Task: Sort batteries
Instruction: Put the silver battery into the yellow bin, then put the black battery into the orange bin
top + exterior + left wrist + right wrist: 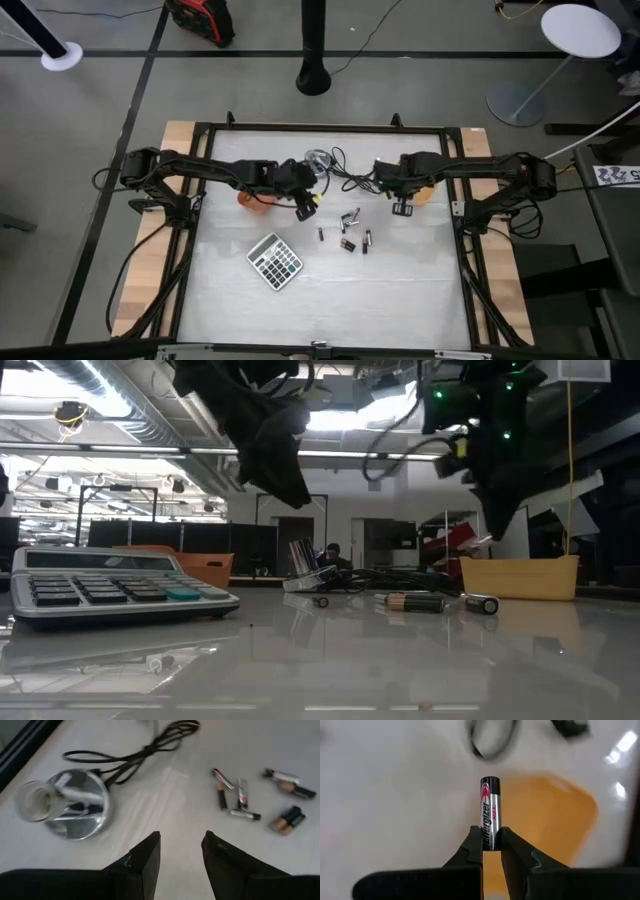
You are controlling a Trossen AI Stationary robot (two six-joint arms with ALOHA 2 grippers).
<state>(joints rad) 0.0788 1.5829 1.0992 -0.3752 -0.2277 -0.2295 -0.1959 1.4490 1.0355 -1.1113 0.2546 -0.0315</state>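
Overhead, the right gripper (490,851) pinches one battery (490,810) above the orange tray (555,820); the left gripper (181,851) hangs open just left of the loose batteries.

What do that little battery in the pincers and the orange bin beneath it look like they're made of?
Battery: probably a metal can in a glossy printed wrap, silver, black and red with lettering, clamped by the right gripper. Orange bin: looks like plastic, with its even colour and soft sheen, though it is blurred.
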